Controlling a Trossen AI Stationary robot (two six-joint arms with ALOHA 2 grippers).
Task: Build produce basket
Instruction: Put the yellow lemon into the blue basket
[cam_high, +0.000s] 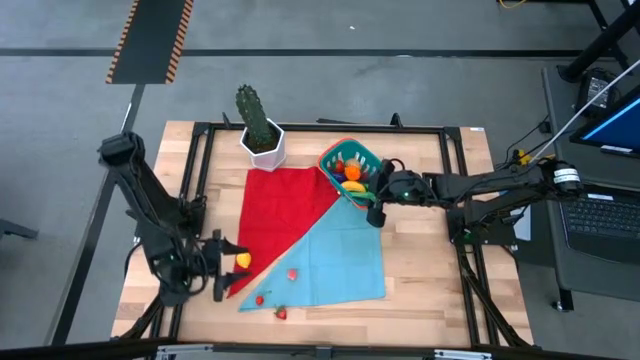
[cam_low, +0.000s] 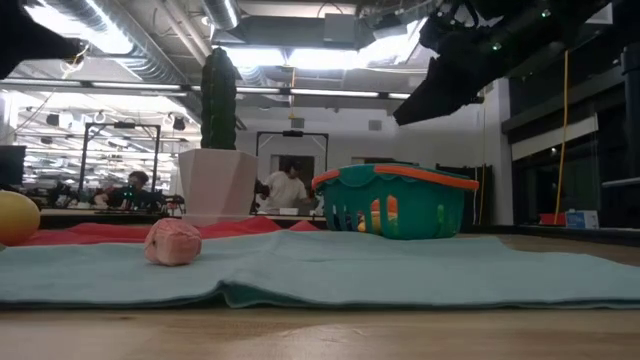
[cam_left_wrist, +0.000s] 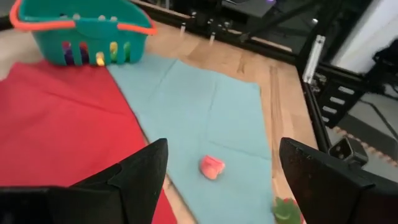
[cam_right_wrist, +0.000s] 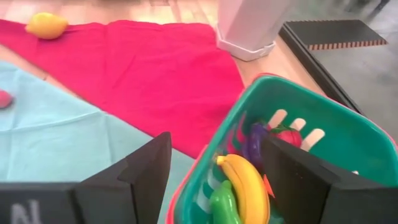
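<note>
while right end effector (cam_high: 377, 195) gapes over basket (cam_high: 350, 160), cactus pot (cam_high: 262, 143) beside; left end effector (cam_high: 222, 268) open near lemon (cam_high: 242, 260)

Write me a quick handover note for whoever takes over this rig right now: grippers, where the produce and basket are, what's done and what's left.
Right gripper: jaws open, empty, at the basket's edge.
Left gripper: jaws open, empty, at the near left of the cloths, beside the lemon.
Done: banana, a green piece, a purple piece and others are in the basket.
Left: the lemon on the red cloth, a pink piece on the teal cloth, and two small red berries near the front edge.
</note>
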